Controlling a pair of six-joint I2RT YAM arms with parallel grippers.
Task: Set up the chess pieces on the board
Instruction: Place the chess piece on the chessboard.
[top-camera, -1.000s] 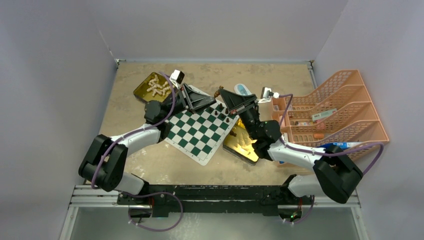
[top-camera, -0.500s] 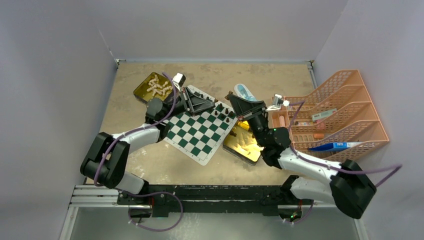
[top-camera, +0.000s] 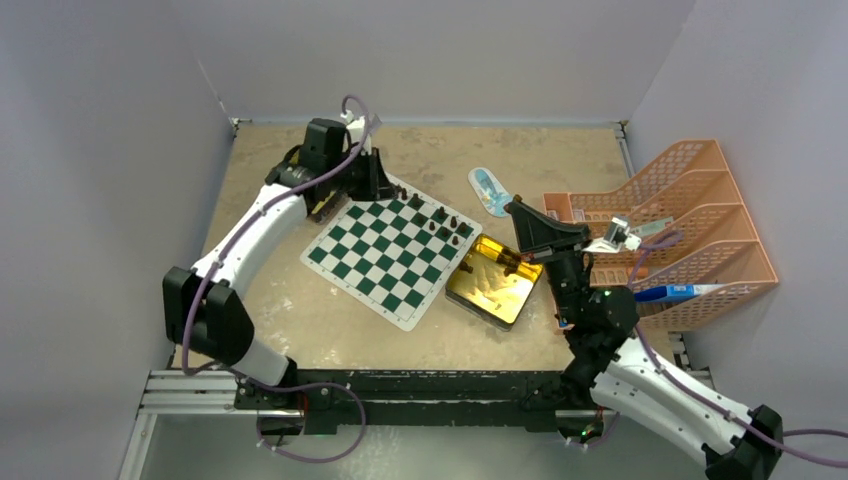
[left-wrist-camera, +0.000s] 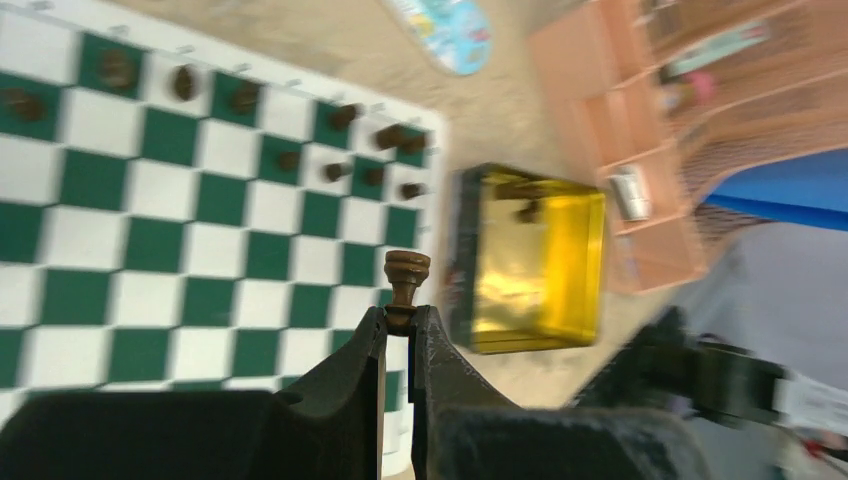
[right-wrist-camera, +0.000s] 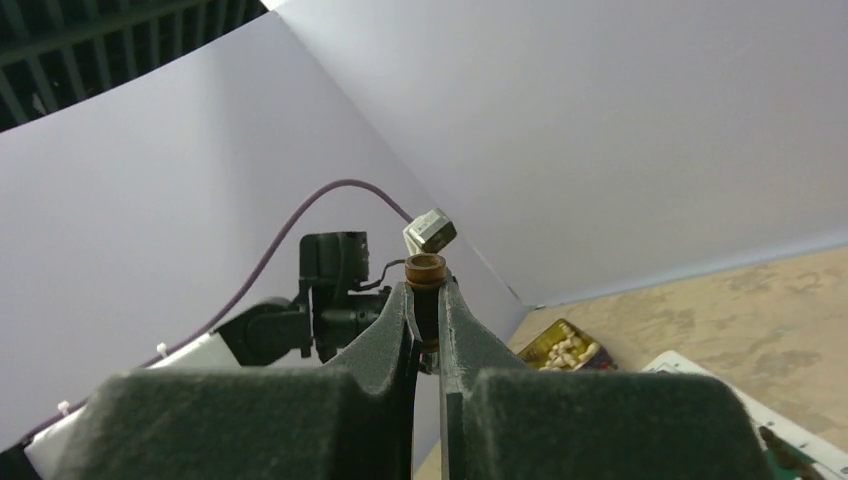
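**Board** (top-camera: 385, 255) — flat on the worktop (top-camera: 290, 320), centre of the top view, set cornerwise with one corner toward the lower edge of the frame.

**Set pieces** (top-camera: 445, 225) — dark and upright, grouped along the board's upper-right side. They are blurred in the left wrist view.

**Dark piece** (left-wrist-camera: 407, 285) — long axis vertical in the left wrist frame, flat, wide base uppermost. It stands out past the fingertips, with the board's squares behind it.

**Left fingers** (left-wrist-camera: 365, 355) — all but closed, pinching the dark piece by the end opposite its base. In the top view they sit by the board's upper corner.

**Brown piece** (right-wrist-camera: 425, 272) — long axis straight up the right wrist frame, in line with the fingers, a ringed end on top.

**Right fingers** (right-wrist-camera: 395, 330) — a narrow gap only, clamped on the brown piece's body. In the top view they are right of centre, over the tin's upper end.

**Tin** (top-camera: 495, 295) — gold, just beside the board's lower-right side. Loose pieces (left-wrist-camera: 525, 210) lie at one end.

**Second tin** (right-wrist-camera: 535, 352) — lower right of the right wrist frame, holding cream pieces (right-wrist-camera: 568, 348).

**Rack** (top-camera: 680, 220) — orange, at the right of the top view.
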